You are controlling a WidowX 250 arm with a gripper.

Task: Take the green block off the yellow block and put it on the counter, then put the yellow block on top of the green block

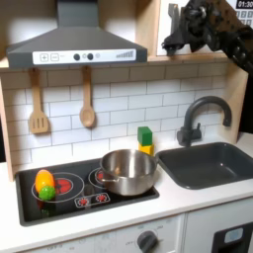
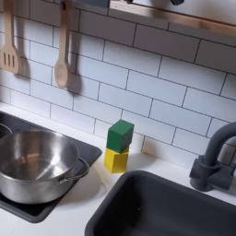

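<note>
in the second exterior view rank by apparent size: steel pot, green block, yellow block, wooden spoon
1. steel pot, by far the largest
2. wooden spoon
3. green block and yellow block: they look alike, with the yellow one partly covered.

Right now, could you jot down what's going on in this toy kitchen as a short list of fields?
green block: stacked on the yellow block, turned slightly askew
yellow block: on the counter, by the tiled wall, between pot and sink
gripper: high up near the shelf, well above the blocks, holding nothing; jaws unclear
steel pot: on the stovetop, empty
toy food: on the burner at the first exterior view's left
sink: empty
task progress: not yet begun
</note>
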